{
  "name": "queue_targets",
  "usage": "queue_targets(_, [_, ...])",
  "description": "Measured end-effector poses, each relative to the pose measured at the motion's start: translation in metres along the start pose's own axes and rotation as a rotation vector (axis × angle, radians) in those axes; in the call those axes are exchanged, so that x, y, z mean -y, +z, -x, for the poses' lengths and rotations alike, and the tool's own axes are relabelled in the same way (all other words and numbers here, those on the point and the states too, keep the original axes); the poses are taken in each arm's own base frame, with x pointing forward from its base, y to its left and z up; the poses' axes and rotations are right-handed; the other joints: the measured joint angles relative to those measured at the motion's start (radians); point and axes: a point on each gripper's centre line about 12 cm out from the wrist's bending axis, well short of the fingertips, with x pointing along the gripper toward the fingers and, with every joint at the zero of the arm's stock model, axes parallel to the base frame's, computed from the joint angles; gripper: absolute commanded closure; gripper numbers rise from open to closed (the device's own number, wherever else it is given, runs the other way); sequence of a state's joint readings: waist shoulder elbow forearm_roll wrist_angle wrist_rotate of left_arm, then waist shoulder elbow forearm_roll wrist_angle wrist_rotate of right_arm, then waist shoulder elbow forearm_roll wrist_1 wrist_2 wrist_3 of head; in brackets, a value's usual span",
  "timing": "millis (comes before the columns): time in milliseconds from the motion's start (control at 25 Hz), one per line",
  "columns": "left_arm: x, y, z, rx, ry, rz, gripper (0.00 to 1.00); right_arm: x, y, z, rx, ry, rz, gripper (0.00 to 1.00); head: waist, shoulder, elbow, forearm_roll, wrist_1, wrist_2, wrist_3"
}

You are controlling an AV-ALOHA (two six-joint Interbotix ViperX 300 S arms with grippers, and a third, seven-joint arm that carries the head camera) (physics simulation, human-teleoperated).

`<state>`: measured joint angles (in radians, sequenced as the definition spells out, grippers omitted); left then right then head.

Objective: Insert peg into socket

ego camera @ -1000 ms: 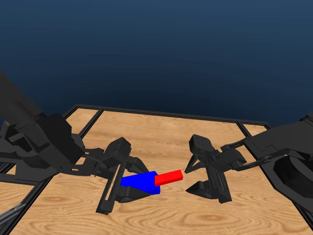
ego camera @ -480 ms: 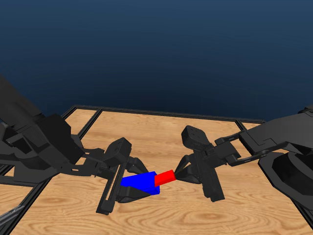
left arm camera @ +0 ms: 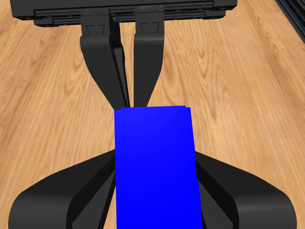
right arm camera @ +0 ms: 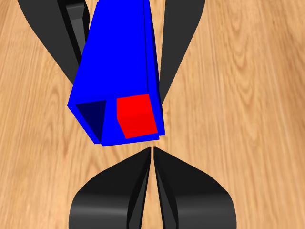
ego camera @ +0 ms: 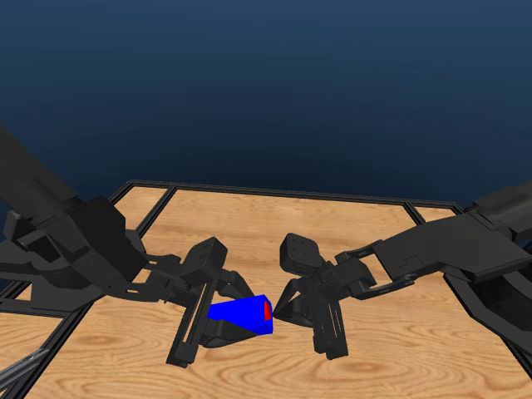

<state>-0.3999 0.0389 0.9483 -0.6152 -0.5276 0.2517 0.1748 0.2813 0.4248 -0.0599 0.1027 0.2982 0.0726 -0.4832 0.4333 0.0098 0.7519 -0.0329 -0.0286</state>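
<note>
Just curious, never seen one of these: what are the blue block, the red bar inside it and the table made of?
It is a rendered scene, so only looks count. The blue block and red bar are flat, unmarked colour, perhaps matte plastic. The table shows wavy grain like pale varnished wood, with a dark frame.

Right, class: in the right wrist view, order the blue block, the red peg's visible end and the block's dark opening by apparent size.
1. Blue block
2. Red peg end
3. Dark opening, only slightly smaller than the peg end.

arms: matte black, blocky links | left hand | right hand: curved black jaws
</note>
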Motion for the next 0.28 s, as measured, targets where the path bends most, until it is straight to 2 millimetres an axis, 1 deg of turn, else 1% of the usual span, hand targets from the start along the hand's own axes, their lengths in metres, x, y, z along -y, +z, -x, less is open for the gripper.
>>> queue_targets(120, [0.0,0.001,0.001,0.001,-0.001,0.005,1.0,0.009,-0.021,0.002,-0.032,-0.011,-0.05,1.0,0.002,0.0,0.0,0.0,-0.001,0.001,-0.001])
queue_targets(240, [0.0,0.0,0.001,-0.011,-0.005,0.005,1.0,0.015,-0.043,0.011,-0.054,-0.019,-0.11,1.0,0.001,-0.001,0.0,0.0,-0.003,0.002,-0.001])
queue_targets(280, [0.0,-0.001,0.001,-0.019,-0.007,0.001,1.0,0.016,-0.048,0.015,-0.044,-0.016,-0.135,0.31,0.0,-0.002,0.0,0.0,-0.004,0.002,-0.001])
